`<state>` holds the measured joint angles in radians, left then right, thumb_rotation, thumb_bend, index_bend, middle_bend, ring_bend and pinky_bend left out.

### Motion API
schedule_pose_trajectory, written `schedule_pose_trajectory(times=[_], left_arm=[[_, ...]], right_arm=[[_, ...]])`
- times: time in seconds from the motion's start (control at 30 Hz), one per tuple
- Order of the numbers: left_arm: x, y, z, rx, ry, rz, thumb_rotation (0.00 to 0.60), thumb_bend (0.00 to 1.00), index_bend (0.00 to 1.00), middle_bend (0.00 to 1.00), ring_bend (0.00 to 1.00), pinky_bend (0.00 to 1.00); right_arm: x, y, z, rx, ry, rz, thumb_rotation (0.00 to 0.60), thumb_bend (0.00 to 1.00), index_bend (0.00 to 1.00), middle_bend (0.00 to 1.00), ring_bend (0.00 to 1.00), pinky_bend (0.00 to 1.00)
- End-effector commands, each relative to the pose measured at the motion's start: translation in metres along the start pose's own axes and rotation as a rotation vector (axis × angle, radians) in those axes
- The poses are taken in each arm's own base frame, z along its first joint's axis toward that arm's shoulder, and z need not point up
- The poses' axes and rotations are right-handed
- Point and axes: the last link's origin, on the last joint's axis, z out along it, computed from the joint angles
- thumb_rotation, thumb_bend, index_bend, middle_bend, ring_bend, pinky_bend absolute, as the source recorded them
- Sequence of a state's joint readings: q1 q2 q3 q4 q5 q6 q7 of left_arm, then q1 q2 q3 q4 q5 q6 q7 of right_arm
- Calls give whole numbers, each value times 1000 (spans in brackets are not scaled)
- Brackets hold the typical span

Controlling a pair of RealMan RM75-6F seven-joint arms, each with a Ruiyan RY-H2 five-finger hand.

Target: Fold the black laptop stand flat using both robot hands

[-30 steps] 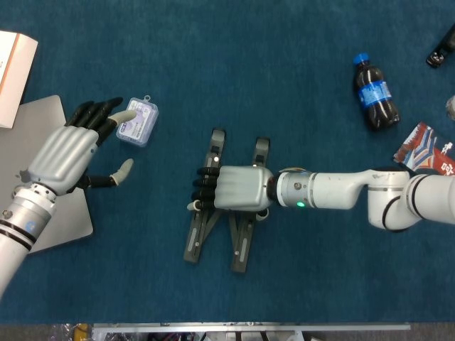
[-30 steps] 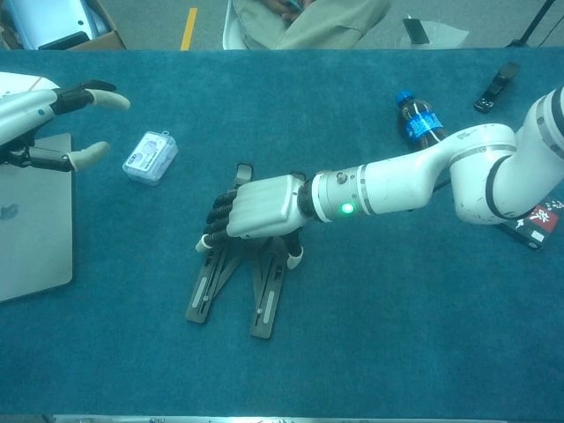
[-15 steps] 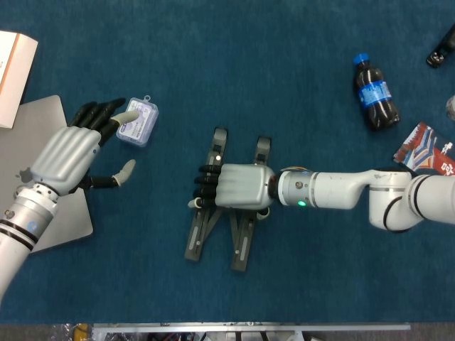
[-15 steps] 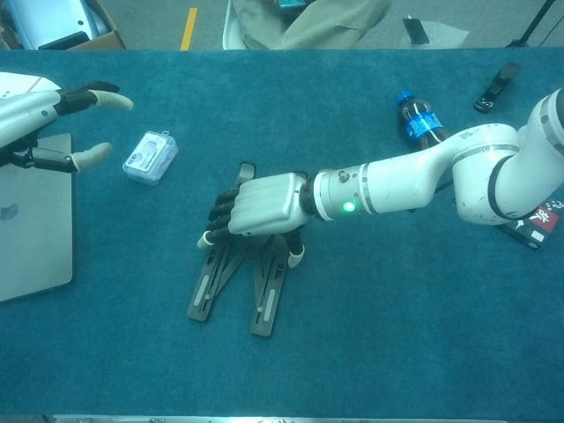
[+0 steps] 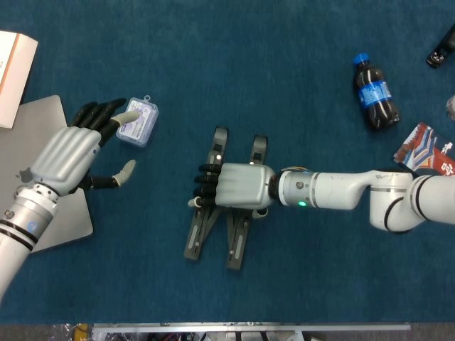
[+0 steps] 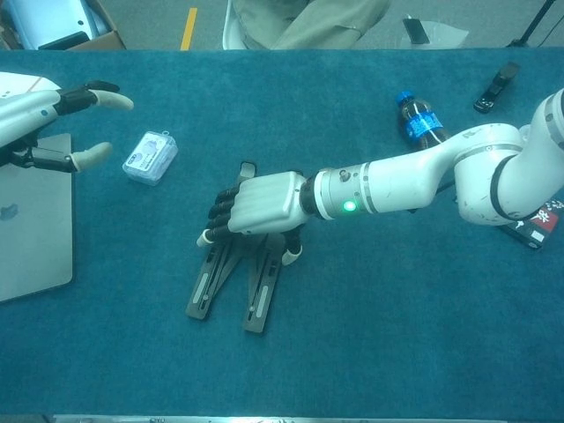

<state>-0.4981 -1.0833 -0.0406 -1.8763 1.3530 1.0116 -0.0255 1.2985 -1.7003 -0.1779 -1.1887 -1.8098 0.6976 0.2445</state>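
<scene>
The black laptop stand (image 5: 234, 245) (image 6: 258, 304) lies on the blue cloth at the middle, its two long legs spread in a narrow V. My right hand (image 5: 238, 186) (image 6: 263, 204) lies palm down across its middle, fingers hooked over the left leg and thumb against the right leg, gripping both. My left hand (image 5: 67, 153) (image 6: 40, 115) hovers at the far left with fingers apart and nothing in it, well away from the stand. The stand's middle is hidden under my right hand.
A small clear plastic box (image 5: 137, 121) (image 6: 150, 158) lies just beyond my left fingertips. A grey laptop (image 5: 43, 234) (image 6: 31, 229) sits at the left edge, a cola bottle (image 5: 375, 92) (image 6: 420, 123) at the far right beside a red packet (image 5: 426, 148).
The stand's right leg has swung left toward the left leg, narrowing the V under my right hand. My left hand has barely moved.
</scene>
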Motion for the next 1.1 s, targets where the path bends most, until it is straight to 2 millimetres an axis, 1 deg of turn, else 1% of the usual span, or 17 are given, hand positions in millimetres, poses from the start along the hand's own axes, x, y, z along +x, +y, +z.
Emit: schedule_pose_trajectory(times=[0.03, 0.3, 0.57, 1.1], left_arm=[[0, 0, 0, -2, 1, -1, 277, 375, 108, 0, 0, 0], [0, 1, -1, -5, 0, -2, 274, 375, 108, 0, 0, 0], [0, 1, 0, -6, -2, -5, 275, 375, 108, 0, 0, 0], [-1, 1, 1, -9, -4, -8, 274, 375, 108, 0, 0, 0]], right_arm=[[1, -1, -1, 0, 8, 2, 600, 150, 0, 402, 1, 0], [1, -1, -2, 1, 15, 0, 600, 162, 0, 456, 36, 0], [0, -2, -3, 3, 22, 3, 600, 171, 0, 529, 113, 0], [-2, -4, -7, 9, 27, 1, 600, 190, 0, 590, 181, 0]])
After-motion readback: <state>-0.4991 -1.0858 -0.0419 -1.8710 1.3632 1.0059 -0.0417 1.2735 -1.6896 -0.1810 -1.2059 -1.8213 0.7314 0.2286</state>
